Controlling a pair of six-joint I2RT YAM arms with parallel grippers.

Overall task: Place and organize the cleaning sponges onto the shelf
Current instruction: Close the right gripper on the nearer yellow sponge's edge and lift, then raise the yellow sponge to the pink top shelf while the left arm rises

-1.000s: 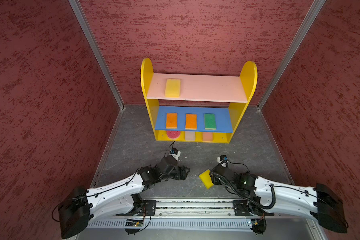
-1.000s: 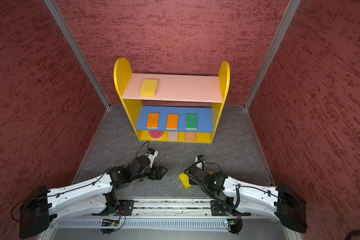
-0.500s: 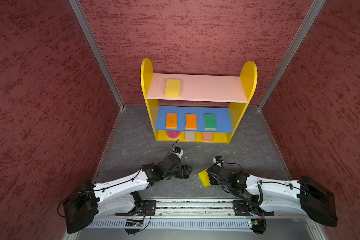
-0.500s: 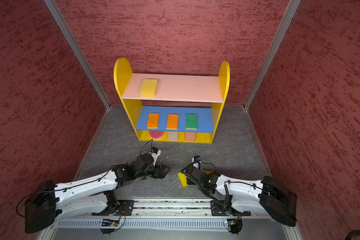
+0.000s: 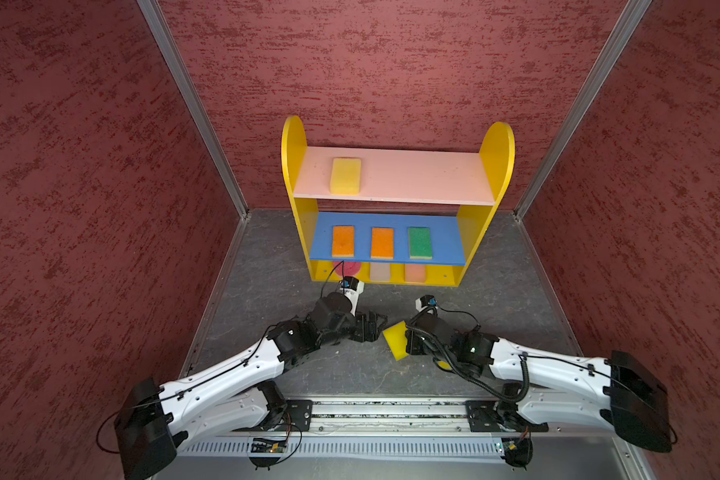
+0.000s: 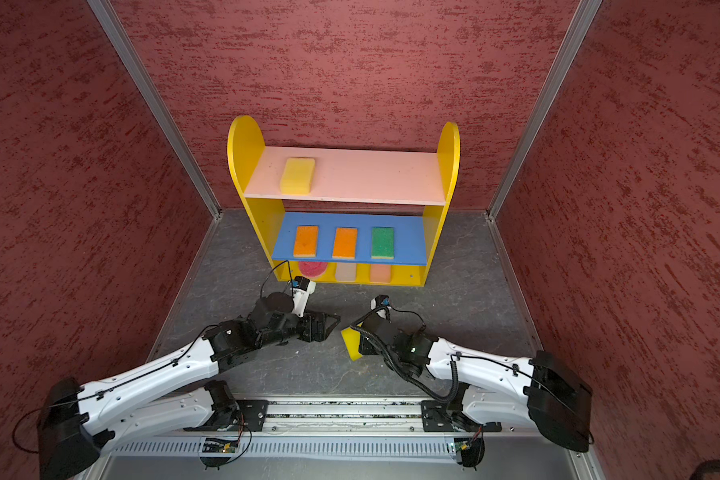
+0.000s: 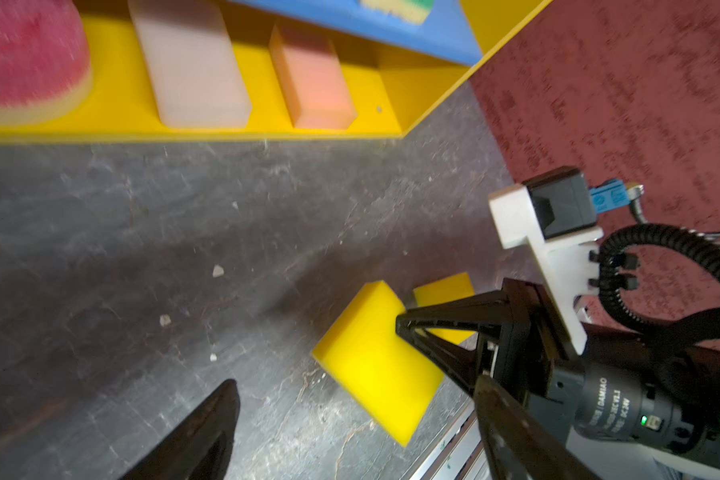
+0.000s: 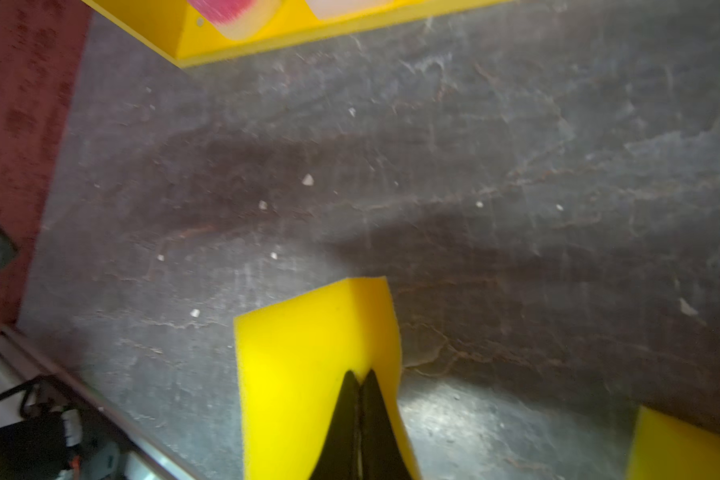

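My right gripper [image 8: 360, 374] is shut on the edge of a yellow sponge [image 8: 300, 365], which it holds tilted over the grey floor near the front [image 5: 395, 340]. Just left of it, my left gripper [image 5: 371, 326] stands open and empty, its fingers [image 7: 200, 436] wide apart. A second yellow sponge [image 8: 678, 449] lies on the floor beside the right arm. The shelf [image 5: 497, 149] stands at the back wall. On it are a yellow sponge [image 5: 345, 176] on the pink board, two orange [image 5: 343, 241] and a green-topped one [image 5: 420, 242] on blue, and red-pink [image 5: 347, 268], off-white [image 5: 380, 273] and peach [image 5: 415, 273] at the base.
Red textured walls [image 5: 100, 166] close in on the left, right and back. A metal rail [image 5: 391, 411] carrying both arm mounts runs along the front edge. Bare grey floor [image 5: 508, 299] lies between the arms and the shelf.
My right gripper has closed on the yellow sponge and carried it slightly left and toward the shelf. The left gripper has edged forward, still open.
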